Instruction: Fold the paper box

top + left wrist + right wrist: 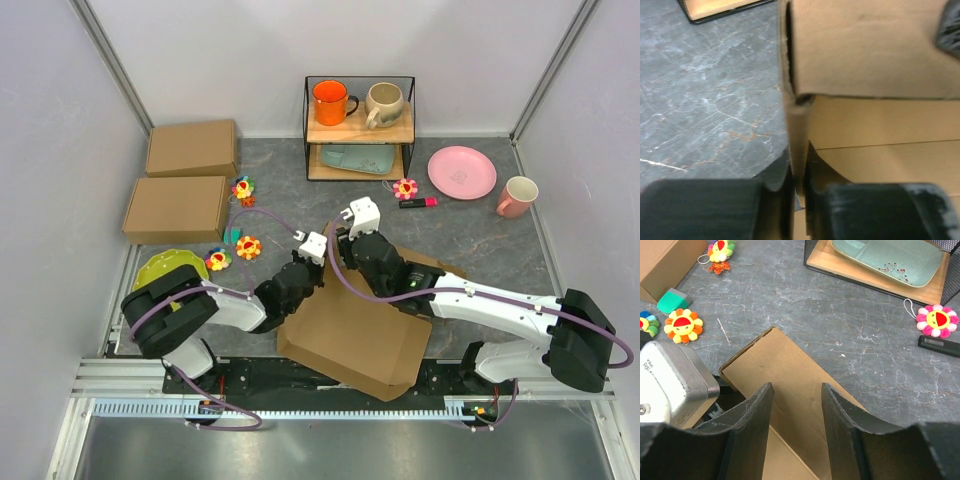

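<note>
Folding is partly done. The paper box point(355, 335) sits at near centre of the desk point(470, 235) with one side wall raised. The left gripper point(799, 196) pinches that wall's edge between its fingers. The right gripper point(796, 412) holds its fingers spread above the far panel. The other walls and the closure appear outstanding.

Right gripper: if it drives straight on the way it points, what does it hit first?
The paper box: its brown panel lies directly ahead of the open right gripper. The gap is hard to judge, but nothing shows in front of it. The table comes only beyond the panel's far edge.
</note>
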Robot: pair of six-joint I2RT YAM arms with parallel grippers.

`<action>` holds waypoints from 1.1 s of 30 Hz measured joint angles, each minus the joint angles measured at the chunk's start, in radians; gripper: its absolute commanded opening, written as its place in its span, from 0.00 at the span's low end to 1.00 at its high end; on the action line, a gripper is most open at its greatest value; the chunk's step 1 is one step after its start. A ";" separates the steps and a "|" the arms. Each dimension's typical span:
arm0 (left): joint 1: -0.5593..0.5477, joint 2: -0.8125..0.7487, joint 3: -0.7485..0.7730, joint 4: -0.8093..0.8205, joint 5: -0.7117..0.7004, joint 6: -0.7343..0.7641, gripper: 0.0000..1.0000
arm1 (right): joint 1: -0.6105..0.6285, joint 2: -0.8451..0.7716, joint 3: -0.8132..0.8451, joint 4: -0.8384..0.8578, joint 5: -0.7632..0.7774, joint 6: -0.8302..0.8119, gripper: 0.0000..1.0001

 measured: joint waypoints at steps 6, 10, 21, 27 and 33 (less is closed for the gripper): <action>0.003 0.032 -0.014 0.067 -0.027 0.010 0.02 | -0.002 0.000 -0.002 0.003 -0.005 -0.003 0.51; -0.005 0.035 -0.011 0.065 -0.055 0.010 0.02 | -0.002 -0.008 -0.005 0.003 -0.011 -0.002 0.65; -0.017 -0.062 0.071 -0.275 -0.194 -0.123 0.02 | -0.058 -0.222 -0.003 -0.218 0.142 0.022 0.77; 0.023 -0.079 0.239 -0.632 -0.156 -0.247 0.02 | -0.101 -0.382 -0.003 -0.307 0.316 0.053 0.79; 0.192 -0.030 0.390 -0.852 0.030 -0.400 0.02 | -0.126 -0.408 -0.008 -0.361 0.393 0.065 0.80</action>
